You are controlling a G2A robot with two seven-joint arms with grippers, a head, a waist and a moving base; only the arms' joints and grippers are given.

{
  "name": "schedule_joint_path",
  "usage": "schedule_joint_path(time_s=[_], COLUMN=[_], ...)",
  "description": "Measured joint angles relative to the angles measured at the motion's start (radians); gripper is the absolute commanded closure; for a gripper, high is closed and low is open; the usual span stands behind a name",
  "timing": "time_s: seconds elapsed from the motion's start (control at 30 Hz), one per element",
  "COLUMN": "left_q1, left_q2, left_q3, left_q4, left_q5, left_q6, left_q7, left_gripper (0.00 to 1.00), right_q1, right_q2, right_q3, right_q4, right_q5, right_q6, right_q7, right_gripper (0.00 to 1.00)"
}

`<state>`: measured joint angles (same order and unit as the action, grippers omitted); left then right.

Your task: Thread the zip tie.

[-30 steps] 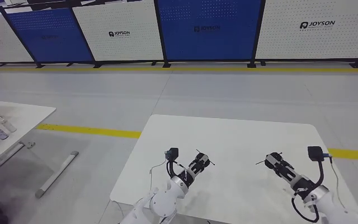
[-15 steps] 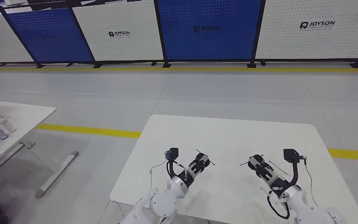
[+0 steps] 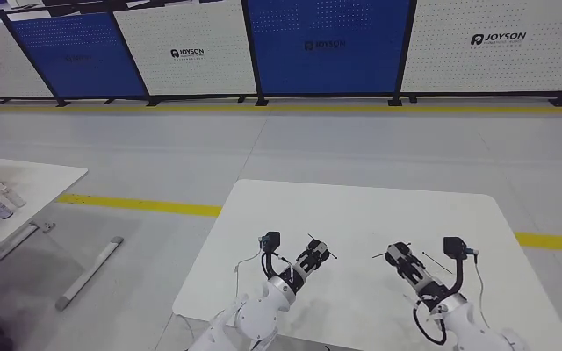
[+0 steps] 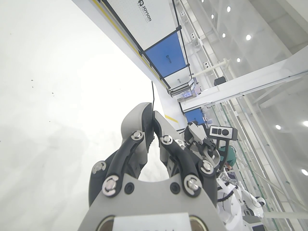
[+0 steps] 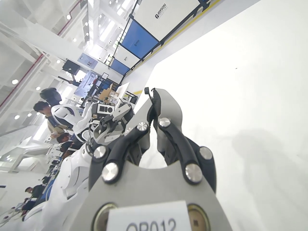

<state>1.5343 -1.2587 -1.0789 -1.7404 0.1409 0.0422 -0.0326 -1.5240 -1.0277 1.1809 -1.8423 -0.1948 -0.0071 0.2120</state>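
Two grippers hang over the one white counter (image 3: 369, 202), well apart from each other. The left gripper (image 4: 152, 108) has its jaws clenched on a thin black zip tie (image 4: 152, 92), whose tail sticks out past the tips. The right gripper (image 5: 153, 98) has its jaws pinched on a second zip tie (image 5: 147, 90), whose small head pokes out.

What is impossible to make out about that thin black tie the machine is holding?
- Left wrist view: the left pincer hides the gripped part of the zip tie.
- Right wrist view: the right pincer covers all but the tie's head, and the slot there is too small to see.
- Top view: the tie is too thin to tell one piece from two.
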Motion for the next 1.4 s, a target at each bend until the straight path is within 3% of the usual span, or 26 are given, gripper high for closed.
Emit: schedule_joint_path(time_s=[0.3,0.67,1.0,1.4], left_q1=[0.000,0.000,-0.030,-0.032], left_q2=[0.000,0.000,-0.012,-0.013], left_q3=[0.000,0.002,0.056,0.058], left_q4=[0.000,0.003,0.072,0.073], left_q5=[0.000,-0.001,-0.010,-0.014], left_q6=[0.000,-0.001,-0.014,-0.018], left_q7=[0.000,0.000,0.005,0.011], left_gripper=[1.00,1.00,1.00,1.00], right_q1=[0.010,0.014,0.014,0.014], right_q2=[-0.035,-0.037,-0.037,-0.037], right_q3=[-0.119,-0.120,-0.120,-0.120], right_q4=[0.028,0.032,0.032,0.032], right_q5=[-0.099,-0.087,-0.087,-0.087], right_q6=[0.053,0.051,0.051,0.051], right_q7=[-0.157,-0.139,-0.139,-0.139], right_gripper=[1.00,1.00,1.00,1.00])
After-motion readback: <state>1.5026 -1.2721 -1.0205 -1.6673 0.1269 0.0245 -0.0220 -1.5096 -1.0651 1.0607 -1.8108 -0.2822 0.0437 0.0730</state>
